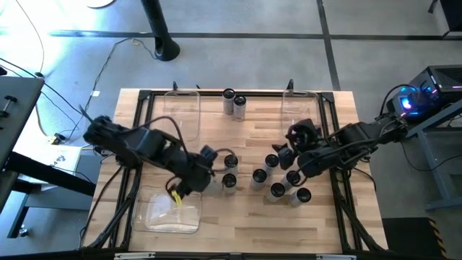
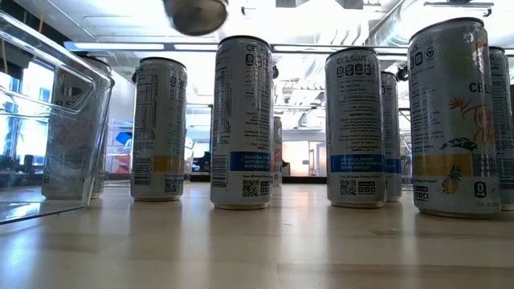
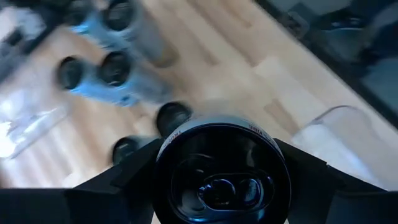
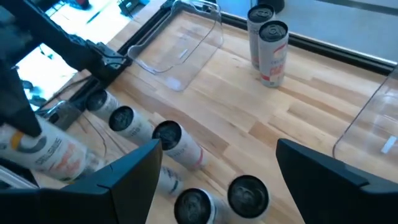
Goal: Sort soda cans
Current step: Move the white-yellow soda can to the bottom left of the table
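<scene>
Several soda cans (image 1: 258, 175) stand upright mid-table, and two more (image 1: 234, 103) stand at the far edge. My left gripper (image 1: 189, 182) is to the right of the near-left clear bin (image 1: 170, 213), shut on one can (image 3: 221, 174). That can's round bottom (image 2: 195, 14) shows in the air in the low view. My right gripper (image 4: 214, 180) hovers open above the right-hand group of cans (image 4: 249, 194), its fingers wide apart with nothing between them. My left gripper pinches the can by its side wall just below the top rim (image 3: 166, 148), one finger (image 3: 118, 180) on each side. The can's dark top faces the wrist camera. The can (image 4: 43, 149) hangs slanted and clear of the table.
Clear bins stand at the far left (image 1: 180, 108) and far right (image 1: 299, 108). A black frame (image 1: 137, 130) runs along the table's edges. Bare wood lies between the far cans and the middle group.
</scene>
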